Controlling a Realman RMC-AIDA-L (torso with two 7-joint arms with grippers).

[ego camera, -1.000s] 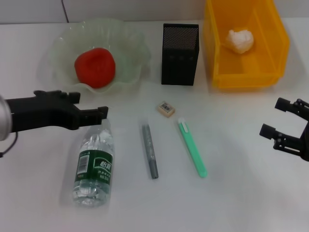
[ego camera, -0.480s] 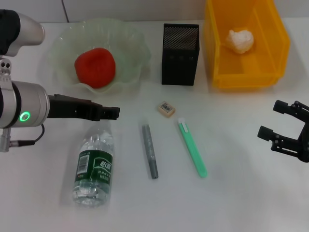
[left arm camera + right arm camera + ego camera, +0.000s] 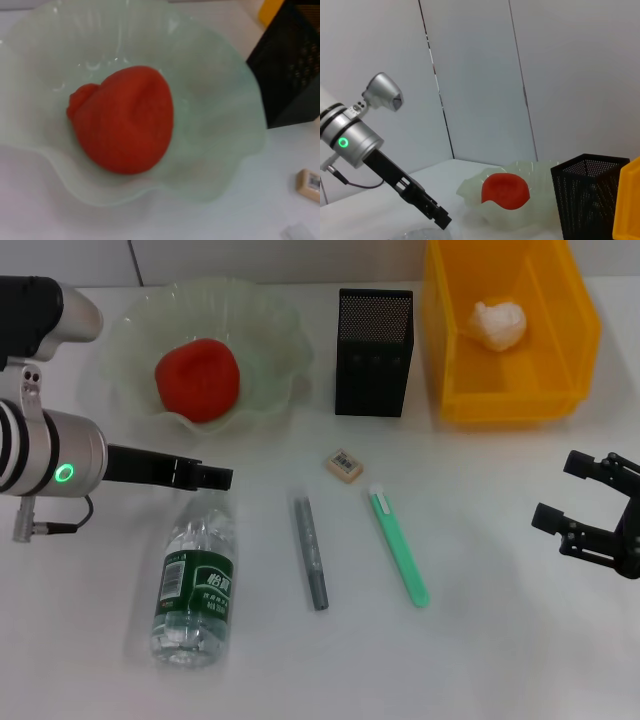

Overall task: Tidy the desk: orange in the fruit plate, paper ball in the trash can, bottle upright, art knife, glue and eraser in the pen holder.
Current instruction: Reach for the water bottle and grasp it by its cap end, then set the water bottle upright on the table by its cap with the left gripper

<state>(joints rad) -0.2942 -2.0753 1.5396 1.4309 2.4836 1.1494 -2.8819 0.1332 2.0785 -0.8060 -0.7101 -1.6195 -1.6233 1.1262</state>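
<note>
The orange lies in the pale green fruit plate, also filling the left wrist view as orange in plate. A paper ball sits in the yellow trash can. The bottle lies on its side, cap toward the plate. My left gripper hovers just above its cap end, seen edge-on. Eraser, grey glue stick and green art knife lie mid-table before the black mesh pen holder. My right gripper stands open and empty at the right.
The pen holder stands between plate and trash can. In the right wrist view I see the left gripper reaching down toward the bottle, with the pen holder beside the plate. White table surface stretches along the front edge.
My left wrist has rolled and the arm's silver body has come into view; its gripper now points right over the bottle's cap. The right gripper has dropped slightly.
</note>
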